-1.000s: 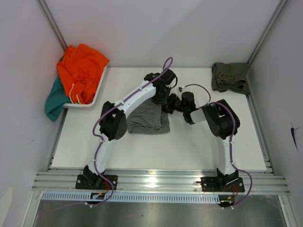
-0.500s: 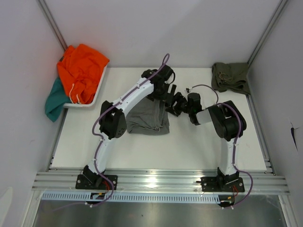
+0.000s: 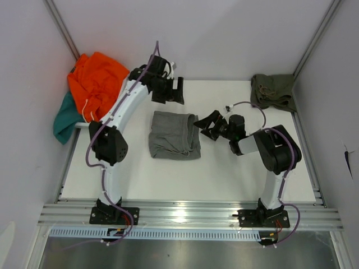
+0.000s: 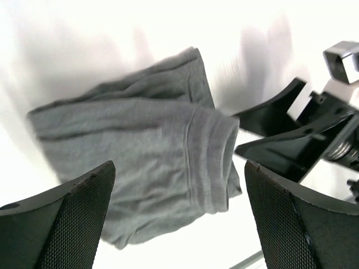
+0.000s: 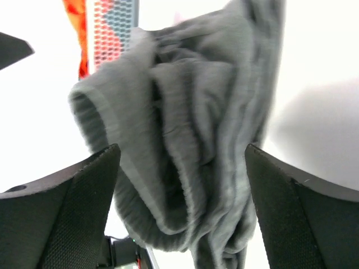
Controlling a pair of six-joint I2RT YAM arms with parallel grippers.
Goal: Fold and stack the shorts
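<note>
The grey shorts (image 3: 175, 135) lie folded into a rough rectangle in the middle of the table. They fill the left wrist view (image 4: 140, 151) and the right wrist view (image 5: 190, 140). My left gripper (image 3: 177, 92) hangs open above the table, behind the grey shorts and clear of them (image 4: 179, 218). My right gripper (image 3: 206, 125) is open just to the right of the shorts' edge, with the cloth ahead of its spread fingers (image 5: 182, 207) and nothing gripped. The olive green shorts (image 3: 273, 91) lie folded at the back right corner.
A white tray (image 3: 115, 109) at the back left holds an orange garment (image 3: 96, 83). A teal garment (image 3: 64, 119) hangs over the tray's left side. Side walls and metal rails border the table. The right gripper's black fingers (image 4: 280, 129) show in the left wrist view.
Both grippers opened and let go of the grey shorts. The left arm lifted and swung back to the left. The right gripper drew a little to the right.
</note>
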